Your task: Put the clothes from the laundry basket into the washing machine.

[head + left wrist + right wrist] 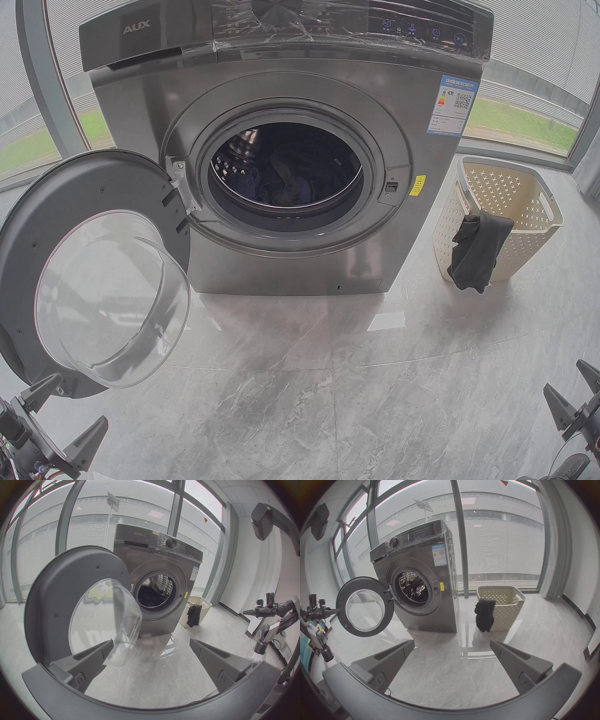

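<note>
Dark clothes (284, 181) in the washing machine (375, 87) blur together; a garment (478, 250) covers part of the laundry basket (500, 184). Left gripper (150, 642) and right gripper (452, 642) hang low, spread wide.

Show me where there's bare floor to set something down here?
The floor in front of the washing machine, between its open door and the laundry basket, is bare. Tighter: beside the basket, where a dark garment hangs over its rim.

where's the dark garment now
In the head view, the dark grey garment hangs over the rim of the cream plastic laundry basket, right of the silver washing machine.
</note>
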Motion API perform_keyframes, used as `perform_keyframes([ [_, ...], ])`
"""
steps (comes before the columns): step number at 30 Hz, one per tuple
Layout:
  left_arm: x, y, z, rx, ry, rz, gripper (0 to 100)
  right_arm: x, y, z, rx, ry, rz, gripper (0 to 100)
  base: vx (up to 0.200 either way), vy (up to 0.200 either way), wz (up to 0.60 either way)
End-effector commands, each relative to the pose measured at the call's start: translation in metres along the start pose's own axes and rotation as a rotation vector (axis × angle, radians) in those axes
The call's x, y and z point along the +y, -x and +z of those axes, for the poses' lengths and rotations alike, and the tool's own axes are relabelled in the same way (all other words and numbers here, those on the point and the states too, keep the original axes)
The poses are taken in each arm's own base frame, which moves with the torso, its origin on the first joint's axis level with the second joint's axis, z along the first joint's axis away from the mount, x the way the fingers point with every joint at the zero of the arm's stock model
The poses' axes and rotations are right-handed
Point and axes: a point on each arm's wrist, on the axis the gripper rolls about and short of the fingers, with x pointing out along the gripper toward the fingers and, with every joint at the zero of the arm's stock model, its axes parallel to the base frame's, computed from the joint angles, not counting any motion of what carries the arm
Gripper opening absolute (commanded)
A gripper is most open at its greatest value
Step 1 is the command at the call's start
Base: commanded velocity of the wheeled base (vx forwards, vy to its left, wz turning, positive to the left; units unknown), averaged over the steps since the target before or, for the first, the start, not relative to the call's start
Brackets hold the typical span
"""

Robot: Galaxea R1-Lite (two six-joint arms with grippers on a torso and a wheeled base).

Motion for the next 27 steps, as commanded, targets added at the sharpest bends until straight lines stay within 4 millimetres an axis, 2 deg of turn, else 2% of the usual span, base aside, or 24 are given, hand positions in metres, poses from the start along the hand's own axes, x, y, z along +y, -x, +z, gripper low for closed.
perform_keyframes([
  [1, -0.001, 0.036, -0.028, -0.11, 0.001, 0.098, 100, 0.0, 0.036, -0.03, -0.143, 0.001, -0.117, 100, 0.0, -0.2, 0.0],
  [2, -0.001, 0.039, -0.033, -0.096, 0.001, 0.104, 100, 0.001, 0.039, -0.037, -0.135, 0.004, -0.138, 100, 0.0, -0.2, 0.0],
  [5, -0.001, 0.038, -0.034, -0.078, 0.015, 0.12, 100, 0.003, 0.041, -0.038, -0.138, 0.005, -0.136, 100, 0.0, 0.0, 0.0],
  [11, -0.003, 0.037, -0.043, 0.008, -0.057, 0.305, 100, 0.001, 0.04, -0.042, -0.111, 0.006, -0.182, 100, 0.0, 0.0, 0.0],
  [16, -0.003, 0.038, -0.043, 0.001, -0.035, 0.329, 100, 0.001, 0.04, -0.043, -0.111, 0.02, -0.172, 100, 0.0, 0.0, 0.0],
  [18, -0.005, 0.041, -0.046, -0.036, -0.039, 0.392, 100, 0.001, 0.04, -0.043, -0.11, 0.022, -0.17, 100, 0.0, 0.0, 0.0],
  [27, -0.006, 0.043, -0.049, -0.038, -0.036, 0.372, 100, 0.001, 0.04, -0.043, -0.106, 0.034, -0.171, 100, 0.0, 0.0, 0.0],
])
